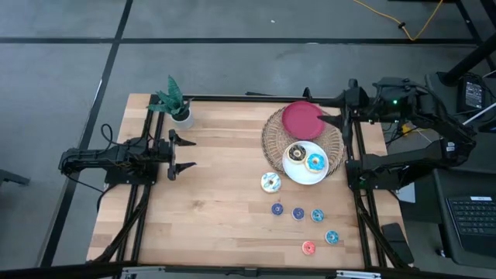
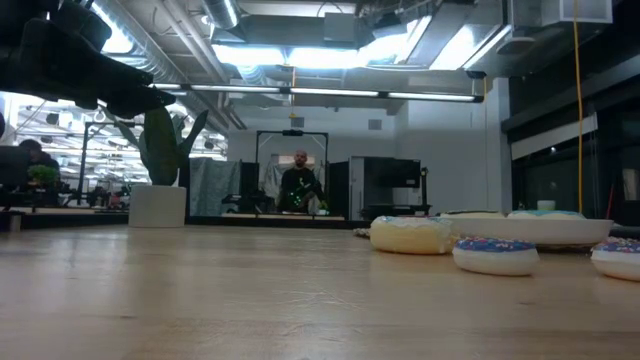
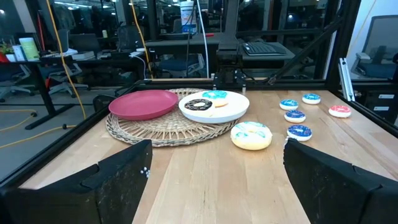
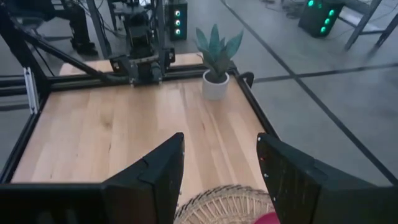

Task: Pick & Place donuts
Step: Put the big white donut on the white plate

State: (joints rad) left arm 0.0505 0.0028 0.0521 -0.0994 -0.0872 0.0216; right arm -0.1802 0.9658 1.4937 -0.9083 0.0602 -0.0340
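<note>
Left gripper [image 1: 184, 153] at left-centre of frame, fingers spread, empty. Right gripper [image 1: 335, 118] at upper right, over the wicker mat [image 1: 273, 138], also spread and empty. White-iced donut [image 1: 270, 182] sits loose on the table at centre, just lower-left of the white plate [image 1: 304, 174]. It lies right of the left gripper and below-left of the right one, with the left one nearer.
</note>
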